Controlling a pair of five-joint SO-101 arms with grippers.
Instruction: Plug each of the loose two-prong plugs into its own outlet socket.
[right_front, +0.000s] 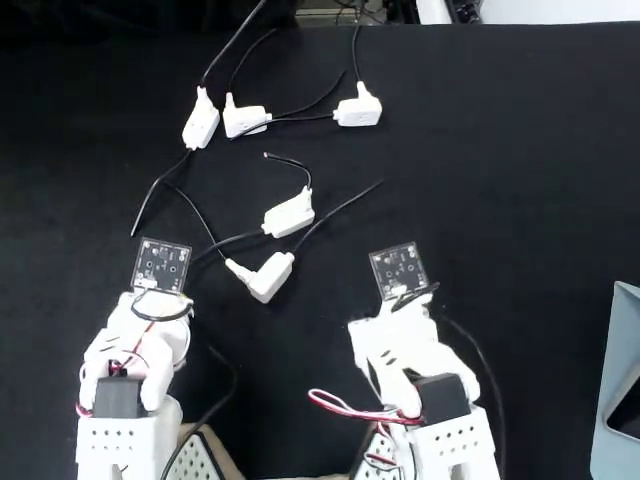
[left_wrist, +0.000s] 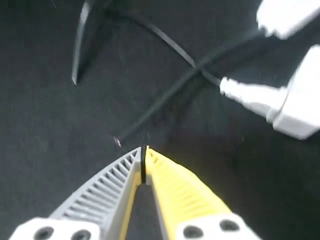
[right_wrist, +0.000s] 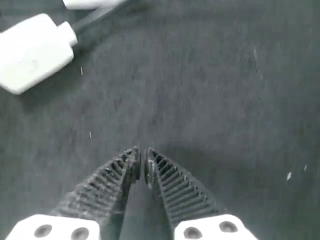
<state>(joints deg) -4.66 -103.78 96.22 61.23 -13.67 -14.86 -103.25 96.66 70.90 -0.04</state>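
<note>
Hovering over the black table (right_front: 500, 150) near white plugs (right_front: 268, 275), left tool (left_wrist: 144, 150) and right tool (right_wrist: 141, 150) are pinched together, empty.

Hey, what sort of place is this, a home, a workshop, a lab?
Most likely a robotics lab bench. A left arm and a right arm stand side by side at a black table, and white corded plug pieces lie spread out like practice parts.
</note>
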